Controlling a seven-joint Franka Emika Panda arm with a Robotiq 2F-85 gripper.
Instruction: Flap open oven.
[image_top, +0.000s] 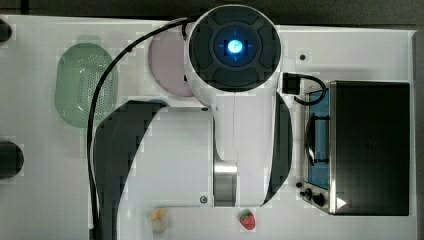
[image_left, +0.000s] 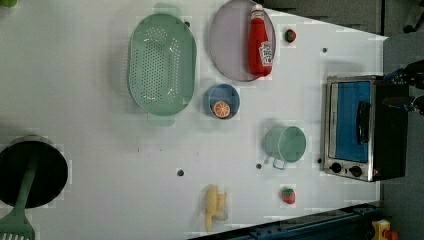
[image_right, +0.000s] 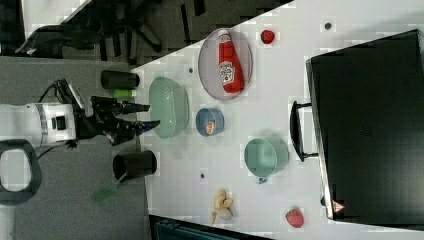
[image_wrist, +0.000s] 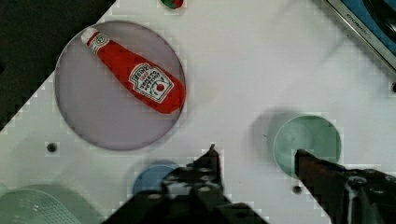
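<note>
At the right view's left, the gripper (image_right: 148, 115) hung with jaws wide, well apart from the shut oven (image_right: 367, 125).

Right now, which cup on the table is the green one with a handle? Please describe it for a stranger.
Find the toaster oven at the left view's right edge. Just to the left view's left of its glass door stands the green mug. Unlike the smaller blue bowl holding an orange slice, it is empty and has a side handle.

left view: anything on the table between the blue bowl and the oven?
Yes: the green mug stands between the blue bowl and the oven, apart from both.
</note>
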